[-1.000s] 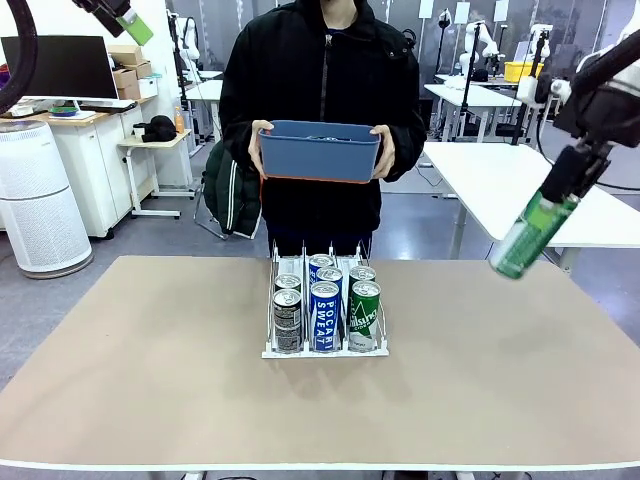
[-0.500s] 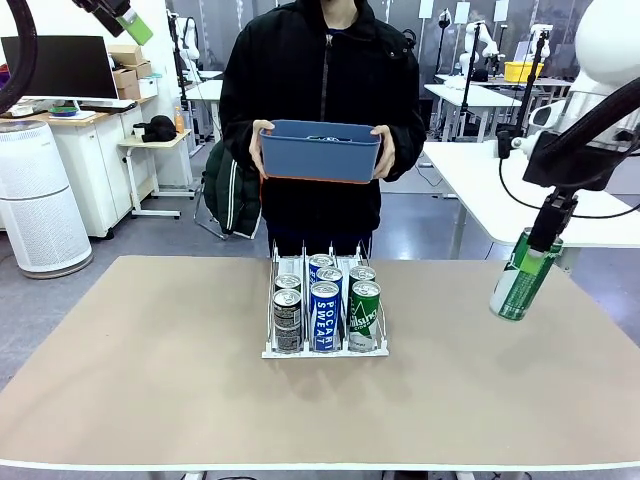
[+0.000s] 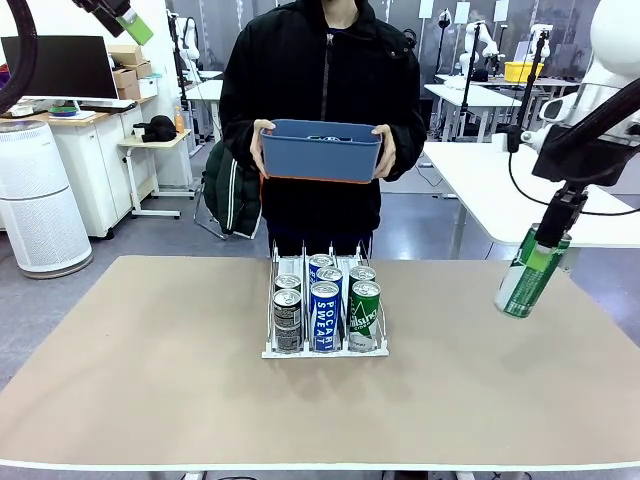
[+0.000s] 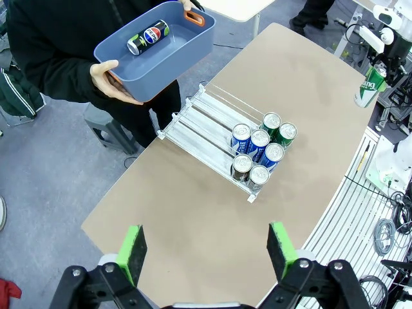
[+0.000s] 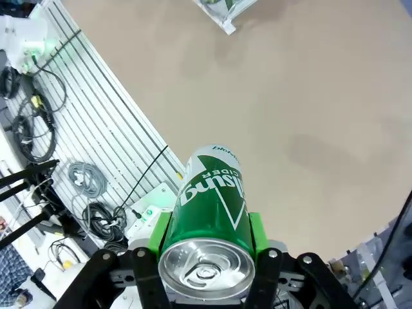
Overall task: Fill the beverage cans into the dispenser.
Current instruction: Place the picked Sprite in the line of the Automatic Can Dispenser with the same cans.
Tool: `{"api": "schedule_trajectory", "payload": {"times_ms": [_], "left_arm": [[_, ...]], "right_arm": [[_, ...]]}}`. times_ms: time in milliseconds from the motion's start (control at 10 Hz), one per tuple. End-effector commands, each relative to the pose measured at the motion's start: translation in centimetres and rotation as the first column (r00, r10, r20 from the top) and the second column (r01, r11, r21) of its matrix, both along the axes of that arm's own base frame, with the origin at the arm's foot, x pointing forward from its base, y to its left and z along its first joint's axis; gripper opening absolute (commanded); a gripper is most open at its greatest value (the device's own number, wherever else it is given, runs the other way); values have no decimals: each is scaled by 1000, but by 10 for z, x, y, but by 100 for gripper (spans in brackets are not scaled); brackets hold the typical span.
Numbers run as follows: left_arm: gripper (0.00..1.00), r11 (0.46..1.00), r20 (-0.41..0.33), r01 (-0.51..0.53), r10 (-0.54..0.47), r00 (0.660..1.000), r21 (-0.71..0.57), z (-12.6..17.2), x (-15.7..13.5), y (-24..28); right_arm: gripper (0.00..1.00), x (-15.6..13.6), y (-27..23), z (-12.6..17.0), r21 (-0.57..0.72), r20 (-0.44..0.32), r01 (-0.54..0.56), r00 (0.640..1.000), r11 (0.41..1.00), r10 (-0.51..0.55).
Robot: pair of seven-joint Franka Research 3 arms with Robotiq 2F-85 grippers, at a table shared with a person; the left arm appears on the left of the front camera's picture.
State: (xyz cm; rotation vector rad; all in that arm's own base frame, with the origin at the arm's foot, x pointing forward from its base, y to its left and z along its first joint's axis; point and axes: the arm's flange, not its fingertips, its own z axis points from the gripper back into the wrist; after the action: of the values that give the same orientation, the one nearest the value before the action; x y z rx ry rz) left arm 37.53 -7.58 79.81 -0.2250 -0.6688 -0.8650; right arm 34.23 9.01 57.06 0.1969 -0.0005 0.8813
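Note:
The dispenser (image 3: 300, 352) sits mid-table with several beverage cans (image 3: 325, 312) at its front: dark in the left lane, blue in the middle, green on the right. My right gripper (image 3: 545, 250) is shut on a green can (image 3: 526, 280), held tilted above the table's right edge, well right of the dispenser. Seen from the right wrist, the green can (image 5: 212, 206) is clamped between the pads of my right gripper (image 5: 207, 241). My left gripper (image 4: 207, 251) is open high above the table; below it lie the dispenser (image 4: 203, 119) and its cans (image 4: 261, 148).
A person at the far side holds a blue tub (image 3: 320, 150) in both hands; the tub (image 4: 183, 48) holds one dark can (image 4: 147, 37). The back halves of the dispenser's lanes are free. Bare tabletop surrounds the rack.
My right arm has lowered the green can toward the table's right edge and turned it more upright. The left gripper, the person and the tub have stayed put.

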Motion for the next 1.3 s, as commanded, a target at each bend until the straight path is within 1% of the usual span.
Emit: {"api": "schedule_trajectory", "payload": {"times_ms": [0,200,400,500,600,900,1200], "left_arm": [[100,1000,-5,-7,7,1000,-5,0,-1,0],[100,1000,-5,-7,7,1000,-5,0,-1,0],[100,1000,-5,-7,7,1000,-5,0,-1,0],[100,1000,-5,-7,7,1000,-5,0,-1,0],[100,1000,-5,-7,7,1000,-5,0,-1,0],[100,1000,-5,-7,7,1000,-5,0,-1,0],[100,1000,-5,-7,7,1000,-5,0,-1,0]], "right_arm": [[58,15,32,-15,-50,93,107,990,993,-102],[58,4,61,-26,-68,113,104,989,992,-96],[58,-8,83,-33,-77,160,63,986,995,-50],[58,-11,101,-42,-87,182,37,983,996,-21],[58,-9,113,-46,-109,219,32,976,993,-8],[58,2,152,-65,-144,220,-37,973,989,68],[58,7,180,-80,-175,207,-99,969,980,135]]}}
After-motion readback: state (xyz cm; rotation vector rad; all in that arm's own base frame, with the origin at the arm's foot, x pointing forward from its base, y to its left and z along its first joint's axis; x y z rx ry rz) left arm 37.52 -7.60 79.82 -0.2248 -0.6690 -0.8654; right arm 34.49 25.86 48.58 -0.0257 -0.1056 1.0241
